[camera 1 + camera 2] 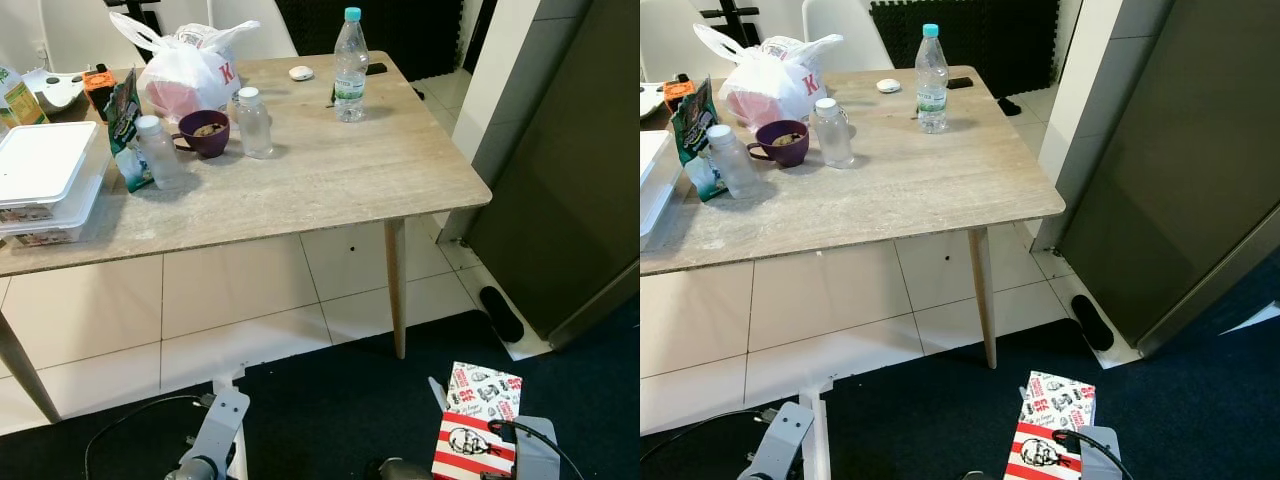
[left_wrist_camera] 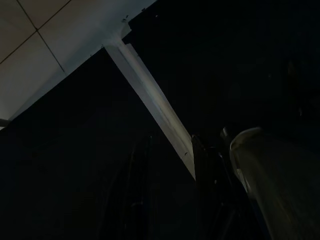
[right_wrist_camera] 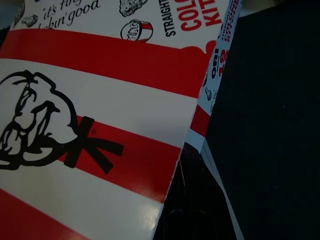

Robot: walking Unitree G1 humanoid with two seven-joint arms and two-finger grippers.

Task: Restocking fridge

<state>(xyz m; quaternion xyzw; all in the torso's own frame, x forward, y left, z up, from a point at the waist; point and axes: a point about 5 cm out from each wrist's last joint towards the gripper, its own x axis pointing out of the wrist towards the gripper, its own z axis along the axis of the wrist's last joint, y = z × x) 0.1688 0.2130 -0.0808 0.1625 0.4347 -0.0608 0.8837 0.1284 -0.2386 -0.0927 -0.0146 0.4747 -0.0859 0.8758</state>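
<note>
A red-and-white striped KFC box (image 1: 473, 422) hangs low at the right, over the dark carpet, with my right gripper (image 1: 482, 458) shut on its lower end. In the right wrist view the box (image 3: 100, 115) is very close, with one black finger (image 3: 192, 200) under its edge. The dark grey fridge (image 1: 565, 190) stands shut at the right, beyond the table corner. My left arm (image 1: 215, 435) hangs idle at the lower left. Its gripper (image 2: 170, 195) is open over dark floor.
A wooden table (image 1: 330, 170) ahead holds a tall water bottle (image 1: 350, 68), two small bottles (image 1: 254, 122), a purple bowl (image 1: 207, 131), a white plastic bag (image 1: 190, 68) and white trays (image 1: 45, 175). A black slipper (image 1: 500, 312) lies by the fridge. A cable hangs from my left arm.
</note>
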